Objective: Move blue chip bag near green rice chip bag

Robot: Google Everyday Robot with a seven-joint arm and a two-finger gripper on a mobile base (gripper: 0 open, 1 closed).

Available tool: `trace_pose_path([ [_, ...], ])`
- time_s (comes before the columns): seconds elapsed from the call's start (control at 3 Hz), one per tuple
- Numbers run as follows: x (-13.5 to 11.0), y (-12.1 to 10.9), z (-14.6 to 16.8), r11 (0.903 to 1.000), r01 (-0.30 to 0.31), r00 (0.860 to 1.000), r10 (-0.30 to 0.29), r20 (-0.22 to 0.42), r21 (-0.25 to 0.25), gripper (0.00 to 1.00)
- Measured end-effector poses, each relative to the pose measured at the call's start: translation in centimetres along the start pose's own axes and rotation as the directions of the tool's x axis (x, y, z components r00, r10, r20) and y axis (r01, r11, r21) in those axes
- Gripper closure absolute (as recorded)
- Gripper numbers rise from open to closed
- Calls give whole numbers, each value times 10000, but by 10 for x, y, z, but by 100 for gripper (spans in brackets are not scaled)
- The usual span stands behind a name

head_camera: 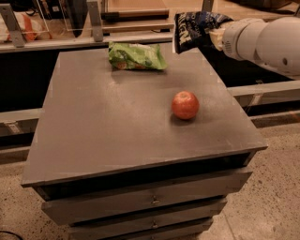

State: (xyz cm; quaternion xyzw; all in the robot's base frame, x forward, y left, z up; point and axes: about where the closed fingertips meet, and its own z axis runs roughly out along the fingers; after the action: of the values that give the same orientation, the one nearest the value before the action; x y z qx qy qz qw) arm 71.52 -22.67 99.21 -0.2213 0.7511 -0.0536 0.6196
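At upper right, the hand gripping the blue chip bag sits mostly in plain view to the right of it; the arm runs off the right edge; the bag's lettering is unreadable.

The grey tabletop in front of me is matte and scuffed, and it caps a cabinet with three stacked drawers, each with a small knob. Under it is a speckled, pale stone-like floor. Light-coloured rails run past on both sides and behind, with dark shadow beneath them. Upright metal posts rise from the far rail, with a wooden board beyond. The light is warm and dim. My jaws hang over the far right corner, clamped on the blue chip bag.
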Motion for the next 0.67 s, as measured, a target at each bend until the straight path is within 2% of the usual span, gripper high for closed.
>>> trace_pose_path([
  [0.33, 4, 13, 18, 9964, -41, 9974, -20, -719, -851, 100],
  [0.67, 11, 27, 34, 9902, 81, 9928, -247, -1173, -1397, 100],
])
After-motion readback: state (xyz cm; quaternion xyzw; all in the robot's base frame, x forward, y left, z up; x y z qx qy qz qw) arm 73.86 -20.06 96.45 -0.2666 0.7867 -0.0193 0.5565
